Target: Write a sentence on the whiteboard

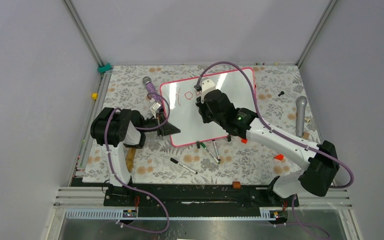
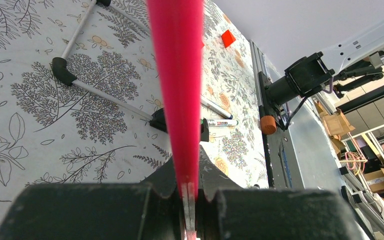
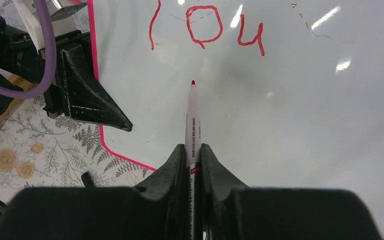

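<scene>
Right pincer point(image 3: 193, 150) was clamped on the marker point(image 3: 192, 112), tip aimed twelve o'clock at the sentence point(image 3: 205, 32), just "You" written. Left pincer point(image 2: 187, 189) was clamped on the whiteboard point(image 3: 290, 130) frame, its eight o'clock corner off the tabletop point(image 1: 260, 160). Next, I judged: start word two lower down.

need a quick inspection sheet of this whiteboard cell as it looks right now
surface: floral tablecloth covers the table.
job's things: whiteboard on the cloth; sentence so far only red letters, roughly "You".
clutter: loose markers by the board's near edge; two microphones; small orange blocks.
grippers: left gripper shut on the whiteboard's pink frame; right gripper shut on a red marker, tip below the letters.
cables: purple cable arcs above the board.
surroundings: grey walls.
</scene>
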{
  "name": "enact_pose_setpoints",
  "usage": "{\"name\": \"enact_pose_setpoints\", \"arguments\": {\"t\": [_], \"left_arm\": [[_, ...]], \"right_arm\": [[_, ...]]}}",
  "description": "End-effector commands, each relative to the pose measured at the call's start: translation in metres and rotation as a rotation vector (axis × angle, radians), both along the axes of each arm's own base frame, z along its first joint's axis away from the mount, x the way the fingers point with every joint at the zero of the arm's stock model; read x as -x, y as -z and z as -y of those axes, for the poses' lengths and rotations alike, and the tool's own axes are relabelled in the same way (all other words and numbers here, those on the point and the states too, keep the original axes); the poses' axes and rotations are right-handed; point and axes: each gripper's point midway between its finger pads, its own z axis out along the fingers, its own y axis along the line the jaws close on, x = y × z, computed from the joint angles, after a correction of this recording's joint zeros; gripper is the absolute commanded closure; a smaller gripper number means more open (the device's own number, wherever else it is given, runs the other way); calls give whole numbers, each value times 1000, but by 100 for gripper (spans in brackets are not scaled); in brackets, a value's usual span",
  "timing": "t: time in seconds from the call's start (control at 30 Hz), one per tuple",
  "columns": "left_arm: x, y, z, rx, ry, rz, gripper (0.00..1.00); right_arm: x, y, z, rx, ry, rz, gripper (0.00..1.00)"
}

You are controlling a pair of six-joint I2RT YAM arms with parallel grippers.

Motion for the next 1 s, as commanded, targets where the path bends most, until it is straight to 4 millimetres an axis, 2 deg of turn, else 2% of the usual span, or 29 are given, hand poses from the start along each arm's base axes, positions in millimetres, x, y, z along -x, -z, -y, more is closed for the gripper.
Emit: {"name": "enact_pose_setpoints", "arguments": {"t": [0.0,0.63,0.97], "left_arm": [[6,13,3,-9,45,14,100],[6,14,4,-7,59,7,100],[8,14,4,-9,66,20,100]], "right_arm": [[-1,-17,-15,-24,-33,18,100],[-5,2,-16,53,-23,-22,100],[-9,-2,-23,73,-23,-41,100]]}}
